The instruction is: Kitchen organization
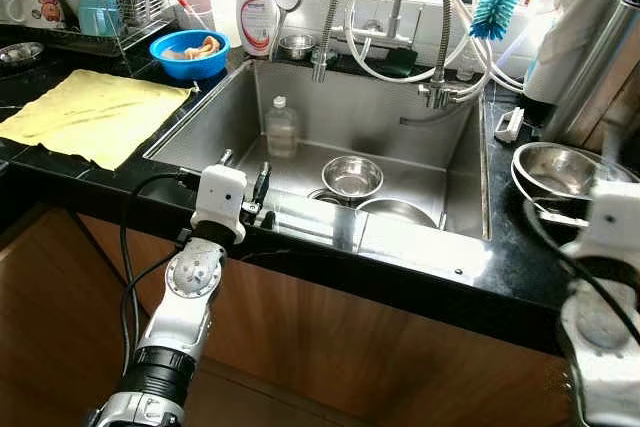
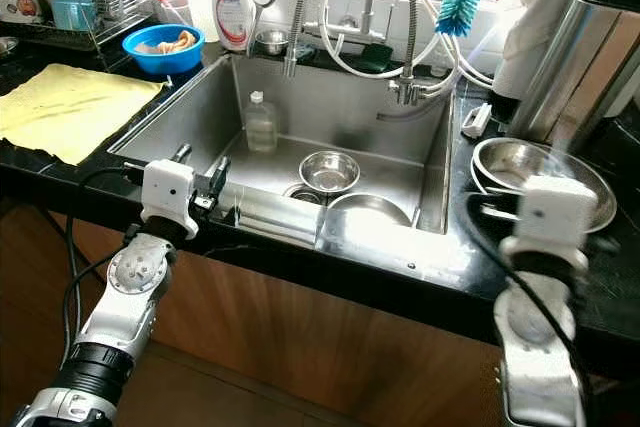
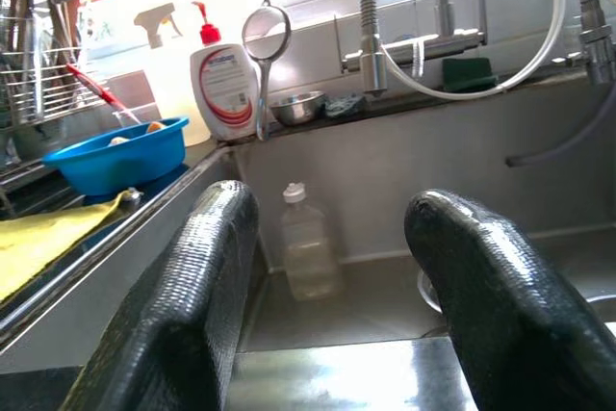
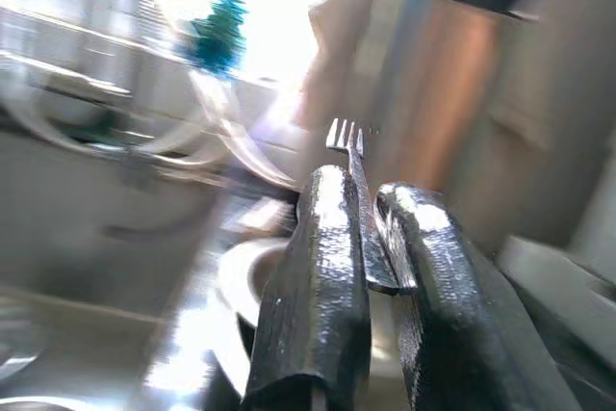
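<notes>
The two eye views look forward and down from above the near edge of the sink [image 1: 330, 162], both taking in its basin, the tap and the table on each side. The left wrist view sits low at the sink's near rim, facing its back wall. The right wrist view is blurred, close above the table right of the sink.

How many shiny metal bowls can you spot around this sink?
At least 5, possibly more hidden. One small bowl sits in the sink, a larger one just in front of it, a tiny one on the back ledge, another small one on the far left, and a big one on the counter to the right.
</notes>
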